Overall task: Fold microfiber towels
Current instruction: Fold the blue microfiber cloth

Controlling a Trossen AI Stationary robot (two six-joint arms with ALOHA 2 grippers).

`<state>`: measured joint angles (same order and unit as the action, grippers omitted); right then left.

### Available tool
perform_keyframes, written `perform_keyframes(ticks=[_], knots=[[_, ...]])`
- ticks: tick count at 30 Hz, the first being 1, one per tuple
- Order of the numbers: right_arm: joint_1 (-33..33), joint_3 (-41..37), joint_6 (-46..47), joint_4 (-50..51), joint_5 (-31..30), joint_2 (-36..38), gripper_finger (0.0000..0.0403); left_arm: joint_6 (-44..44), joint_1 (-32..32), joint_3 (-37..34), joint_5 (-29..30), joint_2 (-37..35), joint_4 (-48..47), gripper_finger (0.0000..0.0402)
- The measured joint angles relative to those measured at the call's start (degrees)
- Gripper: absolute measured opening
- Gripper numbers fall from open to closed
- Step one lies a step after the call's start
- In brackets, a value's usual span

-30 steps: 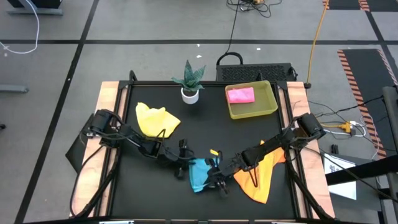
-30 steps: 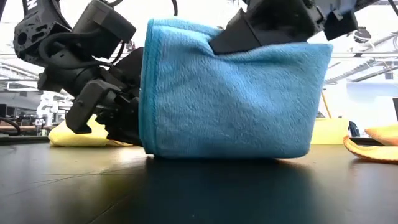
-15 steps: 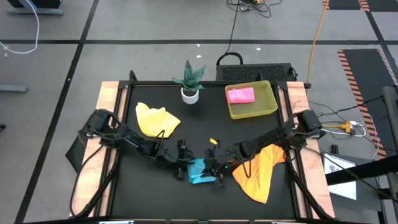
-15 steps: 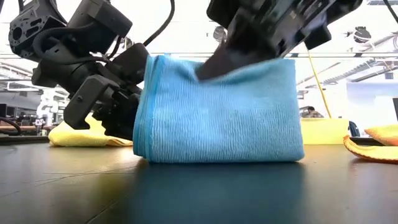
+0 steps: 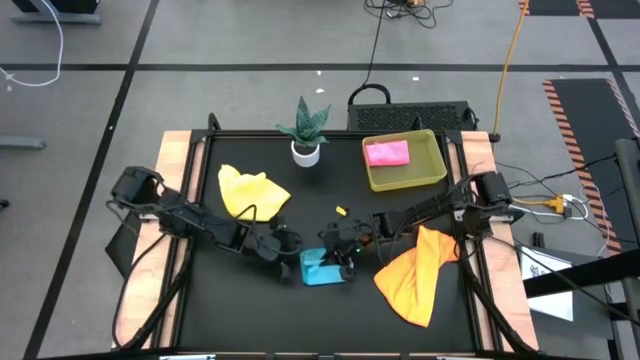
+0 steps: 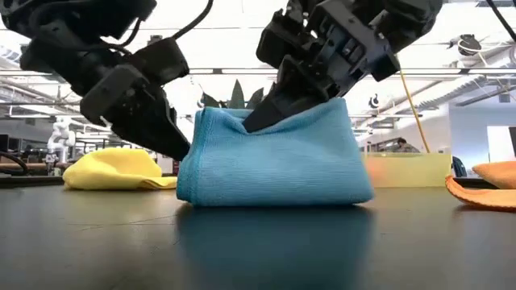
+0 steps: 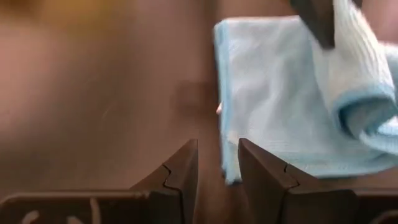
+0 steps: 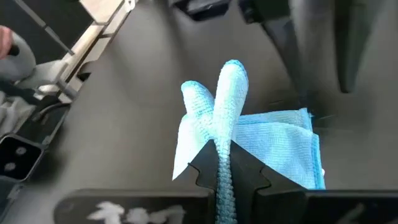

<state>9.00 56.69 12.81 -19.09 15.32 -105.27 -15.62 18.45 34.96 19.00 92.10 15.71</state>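
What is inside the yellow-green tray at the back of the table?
The yellow-green tray holds the folded pink towel, lying toward its back left corner. The rest of the tray floor shows bare. Whatever lies beneath the pink towel is covered and cannot be seen.

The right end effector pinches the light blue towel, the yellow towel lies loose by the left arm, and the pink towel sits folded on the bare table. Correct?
Not quite: the high view shows the pink towel inside the yellow-green tray, not on the bare table. The right end effector does pinch the light blue towel, and the yellow towel lies loose.
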Motion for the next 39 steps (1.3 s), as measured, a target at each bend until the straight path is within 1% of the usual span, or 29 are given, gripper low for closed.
perform_keyframes(ticks=[3, 8, 10, 14, 16, 21, 23, 34, 38, 39], knots=[[-1.0, 0.0, -0.2, 0.1, 0.0, 0.0, 0.0009, -1.2, 0.6, 0.0, 3.6, -0.2, -3.4, 0.0117], [-2.9, 0.0, -0.4, 0.8, 0.2, 0.0, 0.0009, -2.0, 0.4, -0.1, 4.4, 3.1, -3.1, 0.0117], [-3.5, 0.0, -0.5, 0.9, 0.3, 0.0, 0.0009, -2.3, 0.4, 0.0, 3.9, 4.8, -0.4, 0.0117], [-4.8, 0.0, -1.4, 0.9, 3.0, 0.0, 0.0009, -1.6, 0.4, 0.1, 3.7, 7.8, 3.4, 0.0117], [-5.3, 0.0, -1.5, 0.5, 3.2, -0.5, 0.0009, -0.9, 0.4, 0.1, 3.8, 8.6, 4.9, 0.0117], [-6.6, 0.0, -2.2, -0.5, 5.6, -3.4, 0.0009, 0.3, 0.3, 0.1, 3.8, 9.0, 6.1, 0.0117], [-7.1, 0.0, -2.3, -1.2, 5.7, -4.4, 0.0009, 0.3, 0.3, 0.1, 3.7, 9.0, 6.2, 0.0117], [-9.1, 0.0, -2.0, -2.2, 5.7, -4.6, 0.0009, 1.0, 0.3, 0.0, 3.6, 9.0, 7.0, 0.0117], [-9.0, 0.0, -3.6, -2.2, 5.5, -4.6, 0.0009, 1.0, 0.3, 0.0, 3.6, 9.1, 7.2, 0.0117], [-9.0, 0.0, -3.9, -2.1, 4.7, -4.6, 0.0009, 1.0, 0.3, 0.0, 3.6, 9.1, 7.2, 0.0117]])
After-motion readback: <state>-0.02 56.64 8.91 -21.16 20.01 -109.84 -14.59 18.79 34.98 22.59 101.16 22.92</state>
